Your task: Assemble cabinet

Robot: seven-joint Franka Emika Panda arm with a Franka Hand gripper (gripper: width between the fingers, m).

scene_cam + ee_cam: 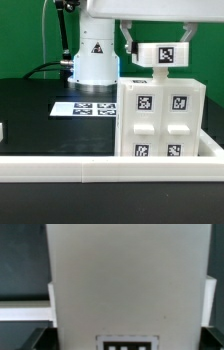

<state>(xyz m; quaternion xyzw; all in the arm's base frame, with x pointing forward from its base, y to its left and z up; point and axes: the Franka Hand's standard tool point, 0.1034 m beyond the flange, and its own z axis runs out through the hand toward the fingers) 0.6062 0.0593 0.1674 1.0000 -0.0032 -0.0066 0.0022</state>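
The white cabinet body (162, 122) stands upright at the exterior view's right, its two front panels carrying several black-and-white marker tags. My gripper (158, 44) hangs right above it, shut on a small white cabinet piece (162, 56) with one tag, held just over the body's top. In the wrist view this white piece (125, 286) fills the middle, its tag at the edge near my gripper (125, 341). My dark fingers (34, 340) show on either side of the piece. The body's top is mostly hidden under it.
The marker board (85, 107) lies flat on the black table to the exterior view's left of the cabinet. The white robot pedestal (95, 55) stands behind it. A white rail (60, 166) runs along the table's front and also shows in the wrist view (24, 312).
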